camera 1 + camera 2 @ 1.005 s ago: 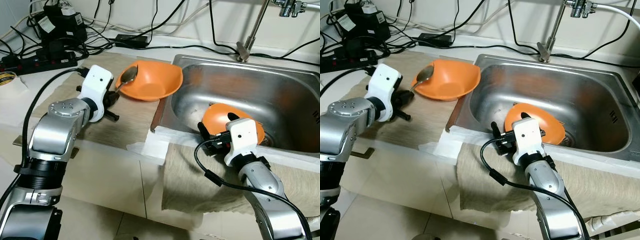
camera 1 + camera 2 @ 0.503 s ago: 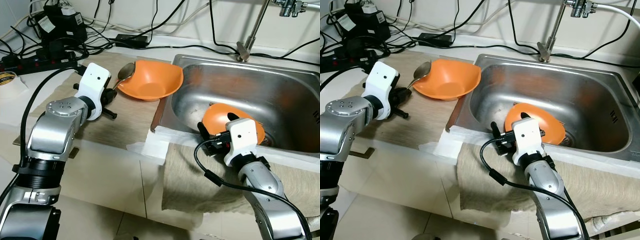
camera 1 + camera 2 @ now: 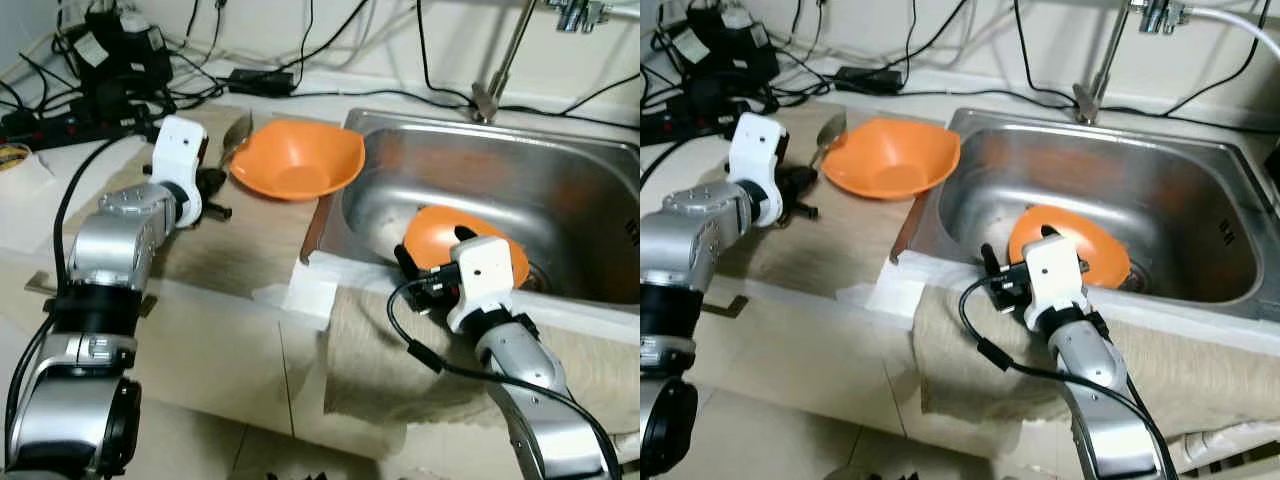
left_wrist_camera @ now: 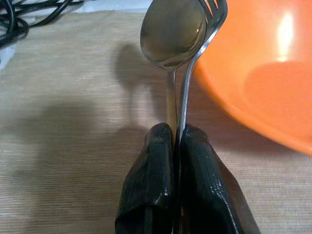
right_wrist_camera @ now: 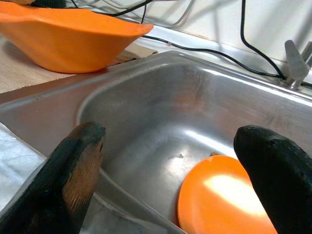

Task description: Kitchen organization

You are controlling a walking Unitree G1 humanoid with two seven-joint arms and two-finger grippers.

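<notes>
- Left end effector: fingers pinched tight on two handles, a spoon and a fork, side by side, heads pointing away from the wrist.
- Spoon bowl and fork tines sit just beside the rim of the orange bowl; cannot tell if the fork touches the rim.
- That bowl stands upright on the beige mat on the counter, just left of the sink.
- Right end effector: fingers spread wide, nothing between them. It hovers at the sink's near edge, aimed into the basin.
- Second orange bowl lies inside the sink near the drain, tilted, directly ahead of the right end effector; not touching the fingers.
- Faucet rises from the back rim of the sink.
- Grey towel is draped over the counter's front edge below the right arm; white cloth is at the sink's near-left corner.
- Power strips and a black cable tangle are at the counter's back left.
</notes>
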